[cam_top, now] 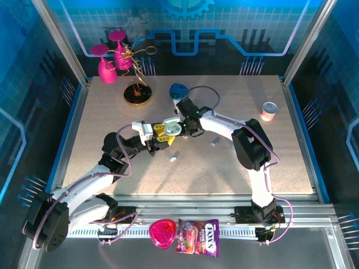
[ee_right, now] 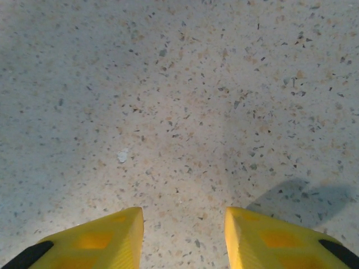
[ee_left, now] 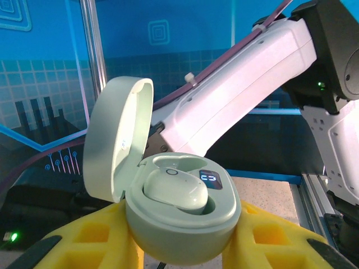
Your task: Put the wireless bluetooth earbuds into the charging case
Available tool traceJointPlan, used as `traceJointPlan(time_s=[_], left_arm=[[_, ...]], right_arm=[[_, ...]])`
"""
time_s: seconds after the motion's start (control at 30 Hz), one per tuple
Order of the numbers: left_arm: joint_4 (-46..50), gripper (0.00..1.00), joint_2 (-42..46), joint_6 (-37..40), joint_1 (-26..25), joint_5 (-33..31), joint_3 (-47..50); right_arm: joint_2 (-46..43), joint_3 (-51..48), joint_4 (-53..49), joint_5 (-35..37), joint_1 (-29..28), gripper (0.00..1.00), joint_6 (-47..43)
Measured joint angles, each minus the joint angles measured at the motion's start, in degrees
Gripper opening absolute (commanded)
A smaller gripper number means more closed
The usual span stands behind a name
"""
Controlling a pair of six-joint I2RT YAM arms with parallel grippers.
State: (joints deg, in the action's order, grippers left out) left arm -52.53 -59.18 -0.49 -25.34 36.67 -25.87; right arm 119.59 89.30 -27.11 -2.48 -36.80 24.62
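The left gripper [ee_left: 182, 249] clamps a pale-green, round plastic charging case [ee_left: 168, 227], its lid up and one whitish plastic earbud [ee_left: 175, 189] seated inside. The right gripper [ee_right: 184, 235] hangs released and empty above the speckled table [ee_right: 196, 84]. Another tiny pale earbud [cam_top: 173, 158] lies near the left gripper.

Robot lab cell: aluminium frame posts [cam_top: 61, 42], blue circuit-print wall panels [cam_top: 224, 28], speckled test table [cam_top: 101, 112], slotted mounting rail [cam_top: 196, 208] along near edge.

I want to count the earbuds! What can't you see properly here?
Top view: tiny pale bit and second pale bit on the table, too small to name.
Left wrist view: seated earbud, lower part hidden in its socket.
Right wrist view: pale speck, too small.
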Motion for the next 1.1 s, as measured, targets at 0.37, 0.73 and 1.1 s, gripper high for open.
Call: traceJointPlan(time_s=[0.37, 0.73, 1.1], left_arm=[[0.04, 0.32, 0.0, -0.02, 0.0, 0.02, 0.0], [0.44, 0.32, 0.0, -0.02, 0.0, 0.04, 0.0], [0.46, 0.32, 0.0, -0.02, 0.0, 0.15, 0.0]], right_arm=[[4.2, 4.22, -5.62, 3.37, -1.09, 0.49, -3.78], [5.49, 5.77, -7.87, 2.93, -1.36, 0.5, -6.1], [5.38, 6.47, -12.76, 2.23, -4.59, 0.5, -9.6]])
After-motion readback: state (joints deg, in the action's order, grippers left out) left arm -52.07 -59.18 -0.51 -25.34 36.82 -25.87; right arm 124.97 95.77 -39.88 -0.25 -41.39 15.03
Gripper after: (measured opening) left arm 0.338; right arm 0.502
